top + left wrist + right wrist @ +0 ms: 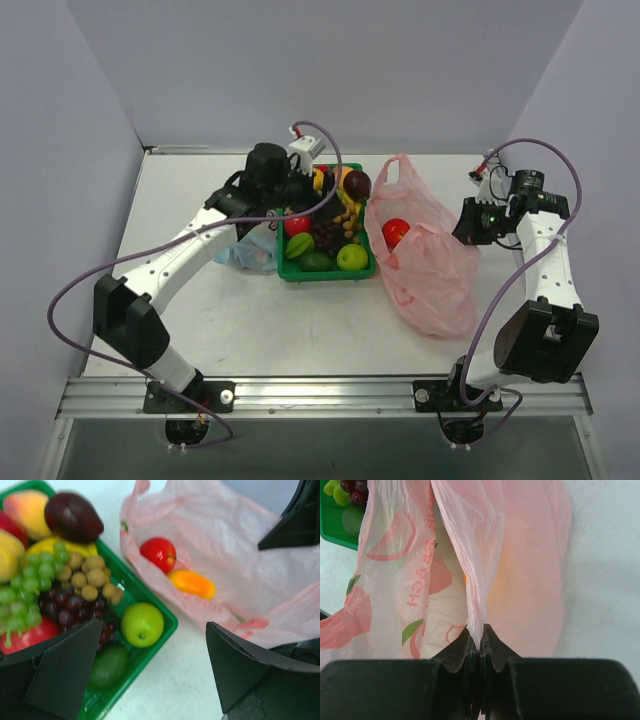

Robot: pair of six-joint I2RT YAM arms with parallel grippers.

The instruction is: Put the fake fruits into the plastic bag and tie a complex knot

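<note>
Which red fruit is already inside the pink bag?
The red apple beside the orange-yellow fruit in the bag; other red fruit sits in the green tray.

Thin, translucent, crinkly plastic bag (235, 545); glossy fake fruits (142, 624); smooth plastic green tray (330, 273); matt table (300, 330).

The plastic bag (432, 275), thin translucent pink with peach prints, lies crumpled on the table (250, 320) right of the green tray (330, 275). Its mouth gapes toward the tray, and one edge is pinched in the right hand (480, 645). Inside sit a red apple (158, 554) and, just beside it, an orange-yellow fruit (192, 583). The other fake fruits fill the tray: a green apple (142, 624), a dark green fruit (107, 666), green grapes (30, 580), purple grapes (67, 605), a maroon plum (73, 516) and a peach (27, 507).
</note>
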